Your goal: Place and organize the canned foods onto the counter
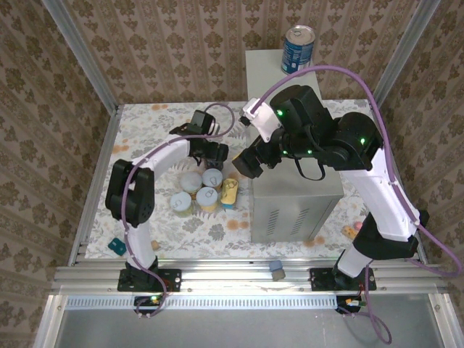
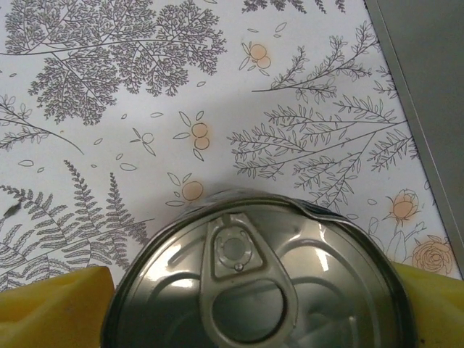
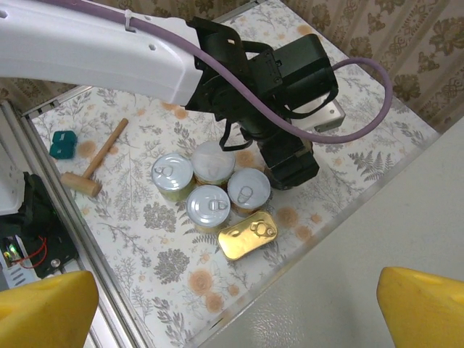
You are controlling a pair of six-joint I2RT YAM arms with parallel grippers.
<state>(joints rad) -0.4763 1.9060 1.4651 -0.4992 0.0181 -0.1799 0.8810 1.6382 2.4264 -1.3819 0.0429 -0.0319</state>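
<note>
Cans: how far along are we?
Done: one blue can stands on the counter. In hand: left tool straddles a taller can on the table, grip unconfirmed; right tool open, empty, above the counter. Remaining: all four short cans and the gold tin, on the table.

Glossy, smooth metal on the pull-tab lid [image 2: 254, 283]. Matt grey metal on the counter [image 1: 290, 206]. Bare wood for the mallet [image 3: 104, 151].

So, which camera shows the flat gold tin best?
The right wrist view: the gold tin lies whole, lid and pull tab clear, beside a round can. The top external view shows it small, left of the counter.
</note>
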